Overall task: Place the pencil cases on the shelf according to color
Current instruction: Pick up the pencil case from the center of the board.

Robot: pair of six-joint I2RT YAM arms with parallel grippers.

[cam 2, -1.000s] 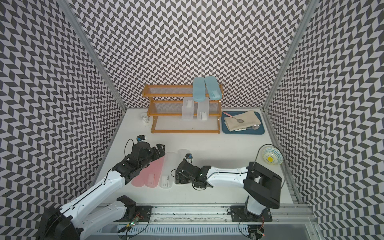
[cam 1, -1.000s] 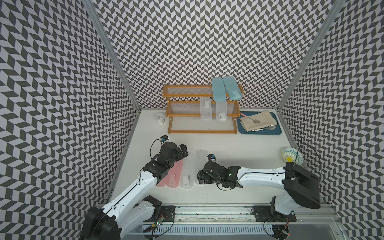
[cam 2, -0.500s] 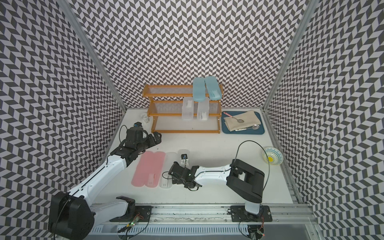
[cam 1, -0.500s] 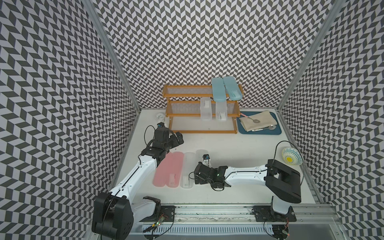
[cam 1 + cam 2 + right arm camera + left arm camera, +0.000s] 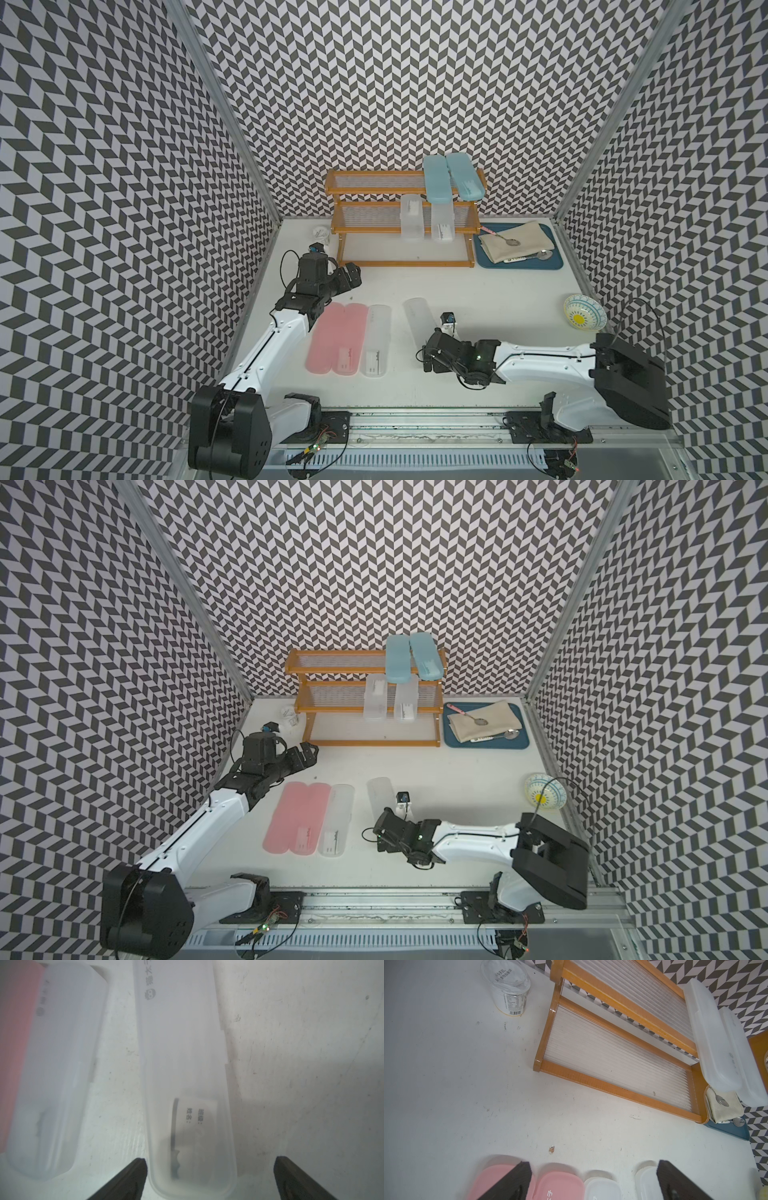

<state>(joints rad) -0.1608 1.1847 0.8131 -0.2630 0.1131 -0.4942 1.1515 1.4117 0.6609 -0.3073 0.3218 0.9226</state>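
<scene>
Watching from above, I see the right gripper (image 5: 428,353) released at the end of a clear case (image 5: 419,320) mid-frame. The left gripper (image 5: 351,276) is released too, and two pink cases (image 5: 330,340) lie on the worktop (image 5: 498,299), lower left of the shelf (image 5: 399,262).

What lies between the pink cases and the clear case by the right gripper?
Another clear case, beside the pink pair, then bare table; seen in both top views.

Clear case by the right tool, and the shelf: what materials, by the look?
Clear case: probably frosted translucent plastic; a label inside shows through blurred. Shelf: frame looks like varnished wood, orange-brown with glossy corners; tiers seem ribbed clear plastic, unsure.
</scene>
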